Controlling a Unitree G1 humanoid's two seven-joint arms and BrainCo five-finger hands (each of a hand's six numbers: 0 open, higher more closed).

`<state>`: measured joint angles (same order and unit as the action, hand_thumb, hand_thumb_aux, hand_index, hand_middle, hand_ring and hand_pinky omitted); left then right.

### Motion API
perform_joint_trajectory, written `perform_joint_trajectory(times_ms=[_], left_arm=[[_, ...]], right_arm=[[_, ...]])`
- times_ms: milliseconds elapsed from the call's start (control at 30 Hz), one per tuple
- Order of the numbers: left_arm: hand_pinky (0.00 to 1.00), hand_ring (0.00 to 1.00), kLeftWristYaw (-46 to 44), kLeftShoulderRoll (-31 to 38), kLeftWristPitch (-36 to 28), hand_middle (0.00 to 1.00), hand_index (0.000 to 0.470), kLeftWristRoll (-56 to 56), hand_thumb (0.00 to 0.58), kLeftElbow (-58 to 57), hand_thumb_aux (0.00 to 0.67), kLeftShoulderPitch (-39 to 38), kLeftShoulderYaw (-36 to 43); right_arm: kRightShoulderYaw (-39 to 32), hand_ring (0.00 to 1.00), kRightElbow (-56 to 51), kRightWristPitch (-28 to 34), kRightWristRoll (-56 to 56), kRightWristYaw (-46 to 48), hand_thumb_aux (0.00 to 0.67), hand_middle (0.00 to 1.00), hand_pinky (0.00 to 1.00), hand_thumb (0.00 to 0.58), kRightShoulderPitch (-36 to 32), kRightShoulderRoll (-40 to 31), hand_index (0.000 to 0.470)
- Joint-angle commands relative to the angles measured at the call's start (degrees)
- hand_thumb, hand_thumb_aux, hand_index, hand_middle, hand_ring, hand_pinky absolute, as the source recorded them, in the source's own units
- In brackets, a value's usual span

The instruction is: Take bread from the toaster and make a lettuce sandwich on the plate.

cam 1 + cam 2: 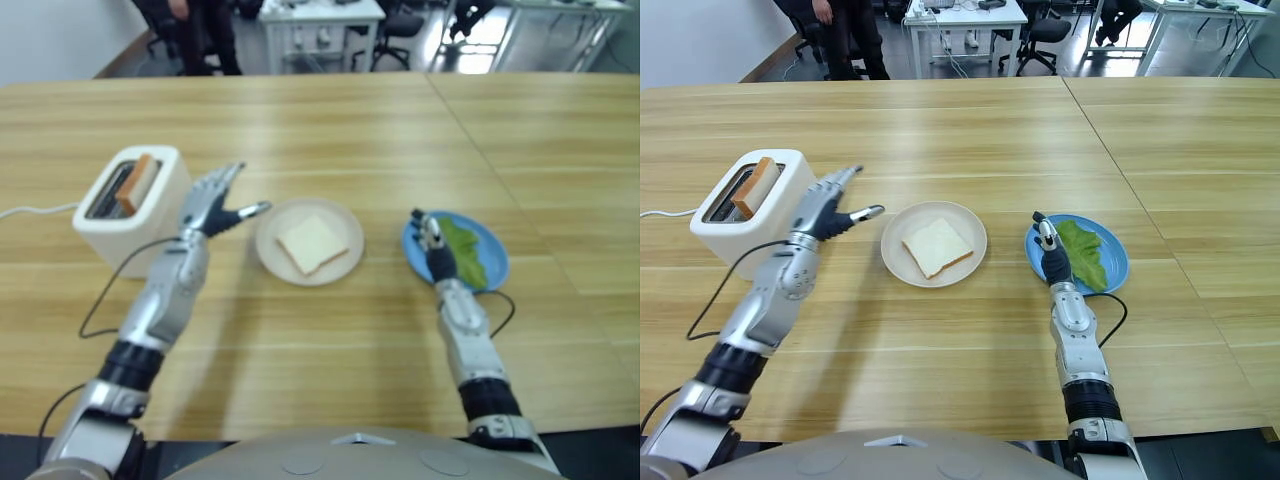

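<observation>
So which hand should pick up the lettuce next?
The right hand, probably. It sits at the blue plate's edge, right beside the lettuce. The left hand is open over by the toaster, on the far side of the bread slice, so it would have to cross over.

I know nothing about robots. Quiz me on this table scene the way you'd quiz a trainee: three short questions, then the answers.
1. True or false: a bread slice stands in the toaster.
2. Where does the lettuce lie? A: in the toaster. B: on the blue plate. C: on top of the bread slice.
3. Which of the robot's hands is beside the toaster?

Key
1. True.
2. B.
3. The left hand, with fingers spread and holding nothing.
</observation>
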<state>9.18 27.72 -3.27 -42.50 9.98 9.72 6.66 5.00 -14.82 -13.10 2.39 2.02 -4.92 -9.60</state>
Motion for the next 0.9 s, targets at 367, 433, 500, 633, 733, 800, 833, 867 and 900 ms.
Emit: perform_joint_trajectory(times_ms=[367, 433, 500, 633, 733, 800, 833, 867, 900], left_arm=[[0.00, 0.00, -3.05, -11.84, 10.09, 0.00, 0.000, 19.89, 0.000, -26.14, 0.000, -0.38, -2.70], [0.00, 0.00, -2.95, -12.53, 11.52, 0.00, 0.000, 21.35, 0.000, -29.26, 0.000, 0.22, -2.62], [0.00, 0.00, -2.65, -12.72, 12.52, 0.00, 0.000, 21.63, 0.000, -30.52, 0.000, 0.53, -2.24], [0.00, 0.00, -2.24, -12.79, 13.04, 0.00, 0.000, 21.23, 0.000, -30.85, 0.000, 0.75, -1.54], [0.00, 0.00, -2.00, -12.84, 13.15, 0.00, 0.000, 20.91, 0.000, -31.21, 0.000, 0.70, -1.20], [0.00, 0.00, -1.85, -12.90, 13.14, 0.00, 0.000, 20.81, 0.000, -31.65, 0.000, 0.74, -1.03], [0.00, 0.00, -1.91, -12.92, 13.08, 0.00, 0.000, 20.83, 0.000, -31.84, 0.000, 0.82, -0.90], [0.00, 0.00, -1.97, -12.91, 13.05, 0.00, 0.000, 20.81, 0.000, -32.01, 0.000, 0.89, -0.78], [0.00, 0.00, -2.00, -12.86, 13.02, 0.00, 0.000, 20.72, 0.000, -32.08, 0.000, 0.91, -0.66]], right_arm=[[-9.46, 0.00, -6.01, 6.02, 42.76, -16.32, 0.000, 0.00, 0.00, 0.000, -12.02, -28.21, 0.000], [-15.97, 0.00, -17.19, 6.61, 49.78, -18.98, 0.000, 0.00, 0.00, 0.000, -16.73, -31.09, 0.000], [-22.43, 0.00, -28.67, 7.41, 55.49, -21.57, 0.000, 0.00, 0.00, 0.000, -21.25, -32.05, 0.000], [-30.27, 0.00, -43.89, 7.43, 59.51, -26.72, 0.000, 0.00, 0.00, 0.000, -26.43, -30.78, 0.000], [-33.88, 0.00, -49.93, 7.35, 59.85, -28.70, 0.000, 0.00, 0.00, 0.000, -28.00, -28.49, 0.000], [-35.17, 0.00, -51.73, 7.50, 59.33, -29.73, 0.016, 0.00, 0.00, 0.027, -28.38, -27.44, 0.011], [-35.63, 0.00, -52.22, 7.57, 58.83, -30.22, 0.016, 0.00, 0.00, 0.027, -28.35, -27.16, 0.011], [-35.96, 0.00, -52.53, 7.72, 58.46, -30.57, 0.055, 0.00, 0.00, 0.092, -28.28, -26.93, 0.038], [-36.28, 0.00, -52.76, 7.81, 58.18, -30.87, 0.155, 0.00, 0.00, 0.237, -28.22, -26.74, 0.106]])
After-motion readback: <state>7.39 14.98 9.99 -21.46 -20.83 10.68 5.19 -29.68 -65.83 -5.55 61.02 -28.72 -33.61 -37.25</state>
